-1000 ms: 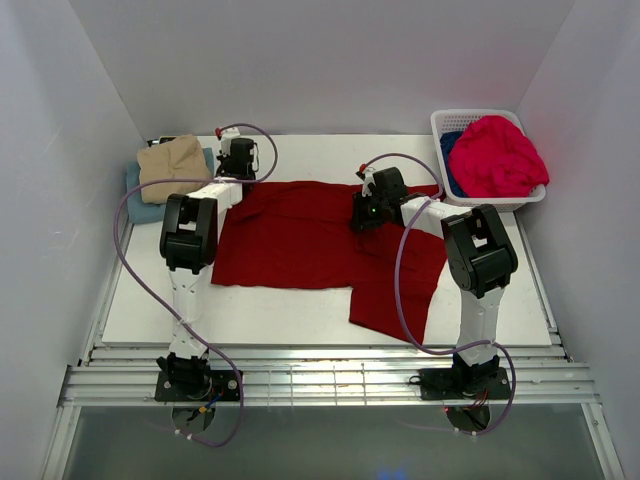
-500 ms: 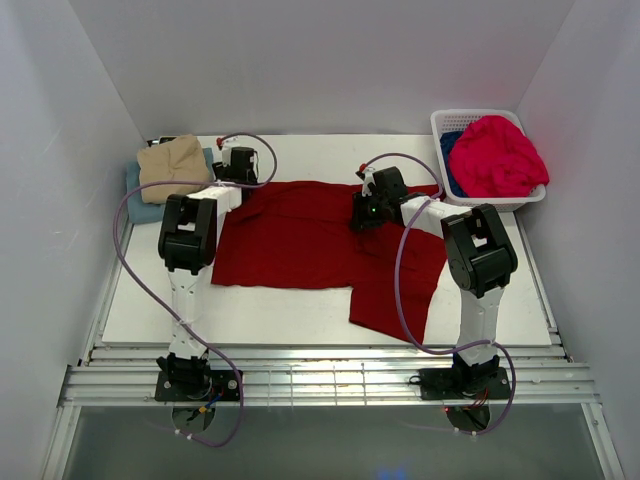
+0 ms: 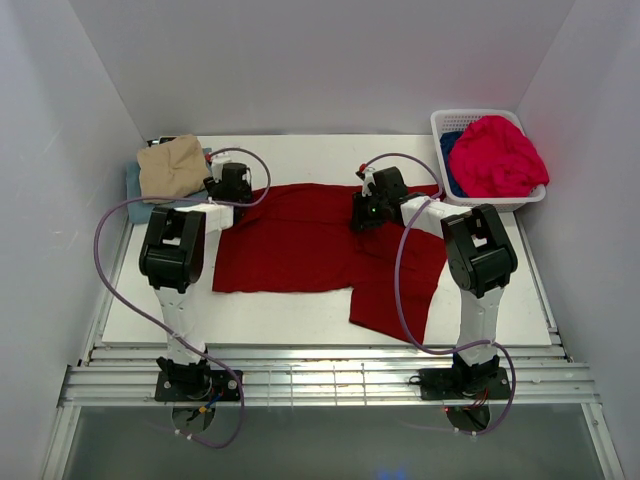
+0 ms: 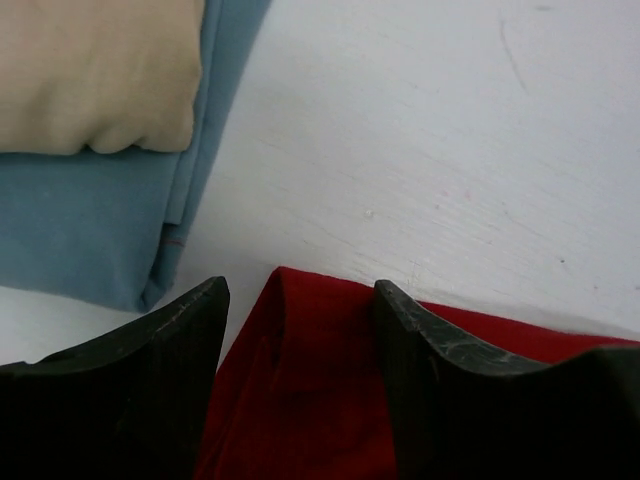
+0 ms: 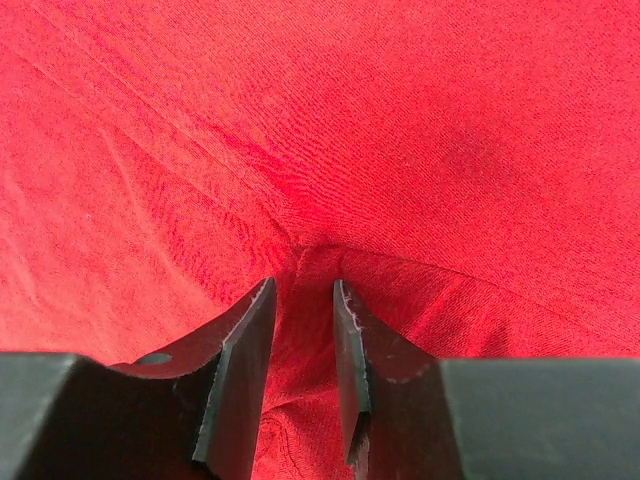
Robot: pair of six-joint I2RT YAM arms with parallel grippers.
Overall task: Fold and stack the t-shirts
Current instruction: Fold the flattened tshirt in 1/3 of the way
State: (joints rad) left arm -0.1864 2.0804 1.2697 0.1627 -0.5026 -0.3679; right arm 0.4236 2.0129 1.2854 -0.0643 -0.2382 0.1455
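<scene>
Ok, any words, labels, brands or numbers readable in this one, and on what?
None readable. The dark red shirt, tan shirt, light blue shirt, pinkish-red shirt and white basket are plain; the left arm and right arm show no legible marking.

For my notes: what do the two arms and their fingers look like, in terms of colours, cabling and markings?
Both the left arm and the right arm have white links joined by bulky black housings. A lavender cable loops from each base up to the wrist. The fingers are matte black and wedge-shaped, tapering to points, with scuffed edges.
</scene>
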